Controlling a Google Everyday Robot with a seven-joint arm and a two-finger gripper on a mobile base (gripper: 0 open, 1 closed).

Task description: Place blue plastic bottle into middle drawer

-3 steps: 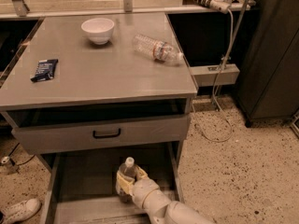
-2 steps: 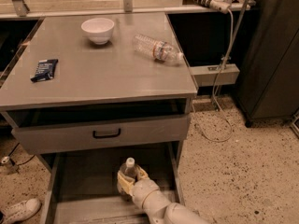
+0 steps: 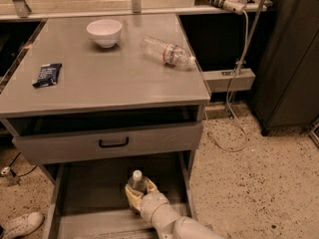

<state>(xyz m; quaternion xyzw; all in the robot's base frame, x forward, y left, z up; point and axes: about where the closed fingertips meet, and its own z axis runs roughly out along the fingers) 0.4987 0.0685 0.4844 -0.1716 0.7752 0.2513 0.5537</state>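
Observation:
The blue plastic bottle (image 3: 136, 181) stands upright inside the open middle drawer (image 3: 89, 189), a wide deep grey drawer at the bottom of the cabinet. Only its white cap and clear shoulder show; the rest is hidden by my hand. My gripper (image 3: 138, 197) reaches into the drawer from the lower right. Its cream fingers (image 3: 130, 195) are closed around the bottle's body, low over the drawer floor.
Above it, a shallower grey drawer with a black handle (image 3: 113, 143) is slightly open. On the tabletop lie a clear ribbed bottle (image 3: 167, 52), a white bowl (image 3: 104, 32) and a blue packet (image 3: 47, 74). A white shoe (image 3: 20, 225) lies on the floor at left; a dark cabinet (image 3: 289, 59) and cables (image 3: 234, 91) are at right.

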